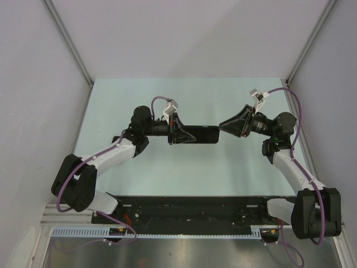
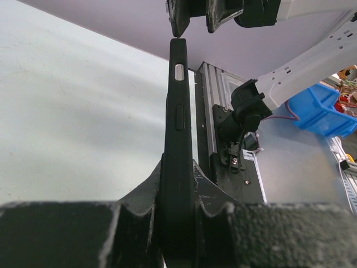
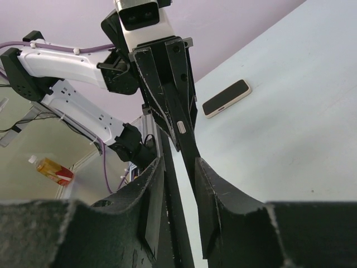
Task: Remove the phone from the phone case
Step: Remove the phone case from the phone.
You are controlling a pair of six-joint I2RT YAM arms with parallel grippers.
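One black phone case (image 2: pixel 177 145) (side buttons (image 2: pixel 179 71) showing) held edge-on.

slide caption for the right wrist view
Right gripper open at the end of the black case clamped by the left gripper, phone lying on the table beyond.

Twin white-shelled robot arms (image 1: pixel 106 156) with black joints.
Purple cables (image 1: pixel 71 181) loop along both; small white clips (image 1: pixel 170 104), perhaps connectors, sit at the wrists; the left gripper (image 1: pixel 179 135) has coarse matte-black fingers (image 2: pixel 139 206).

Bright, even, diffuse light casts faint soft shadows; both wrist views blur nearest the lens.
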